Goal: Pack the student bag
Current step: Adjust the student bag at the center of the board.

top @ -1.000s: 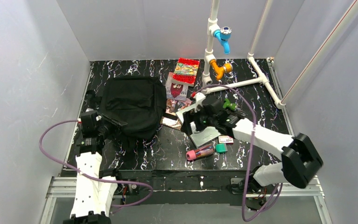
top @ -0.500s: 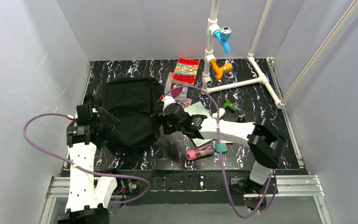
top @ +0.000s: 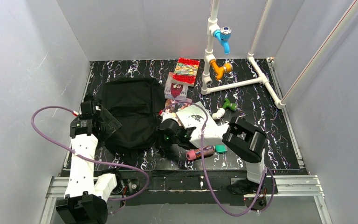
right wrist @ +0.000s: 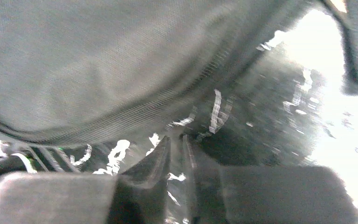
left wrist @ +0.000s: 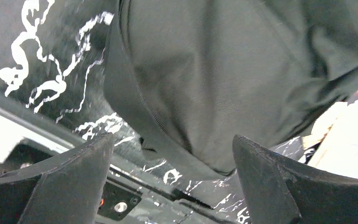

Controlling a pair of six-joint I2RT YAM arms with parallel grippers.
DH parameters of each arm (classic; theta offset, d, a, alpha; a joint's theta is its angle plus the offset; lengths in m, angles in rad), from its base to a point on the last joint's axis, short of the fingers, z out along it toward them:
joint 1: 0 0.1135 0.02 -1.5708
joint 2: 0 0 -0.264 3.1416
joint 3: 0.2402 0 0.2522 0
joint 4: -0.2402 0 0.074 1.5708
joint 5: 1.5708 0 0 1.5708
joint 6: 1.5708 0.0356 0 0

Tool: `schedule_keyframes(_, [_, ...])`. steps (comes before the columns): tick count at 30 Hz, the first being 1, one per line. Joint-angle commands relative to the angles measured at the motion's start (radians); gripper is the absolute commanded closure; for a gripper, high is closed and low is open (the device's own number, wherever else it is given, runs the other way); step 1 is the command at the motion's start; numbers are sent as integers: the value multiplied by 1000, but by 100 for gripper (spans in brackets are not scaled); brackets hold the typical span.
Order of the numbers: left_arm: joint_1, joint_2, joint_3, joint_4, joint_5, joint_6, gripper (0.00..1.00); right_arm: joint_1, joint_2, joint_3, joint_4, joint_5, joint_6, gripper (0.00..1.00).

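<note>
Left hand (left wrist: 173, 142) wide open at student bag (top: 130, 109) left edge; right hand (right wrist: 175, 145) nearly closed at bag's near-right corner.

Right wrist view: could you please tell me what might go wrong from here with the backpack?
The right gripper is nearly closed at the edge of the large soft black fabric backpack, with nothing clearly between its jaws; it may miss the fabric. The left gripper stands open, holding nothing, so a pull could drag the bag toward the colourful books beside it.
</note>
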Motion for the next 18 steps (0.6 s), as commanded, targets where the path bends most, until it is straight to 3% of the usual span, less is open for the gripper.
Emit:
schedule_keyframes(1, [1, -31, -97, -27, -56, -102, 2, -72, -56, -142, 68, 22, -216, 88])
schedule_keyframes(3, [2, -14, -118, -27, -50, -158, 4, -114, -65, -141, 25, 16, -281, 97])
schedule_keyframes(6, [3, 22, -173, 29, 52, -235, 16, -127, -112, -121, -48, 16, -353, 93])
schedule_keyframes(8, [3, 42, -242, 98, 156, -289, 32, -128, -157, -117, -56, -18, -338, 74])
schedule_keyframes(13, [2, 83, -372, 257, 350, -321, 100, -129, -254, -112, -63, -51, -170, 29])
schedule_keyframes(16, [0, 16, -411, 325, 474, -338, 100, -132, -275, -143, 21, -89, -23, 10])
schedule_keyframes(18, [-2, -69, -443, 384, 536, -369, 100, -134, -257, -149, 102, -147, 90, 5])
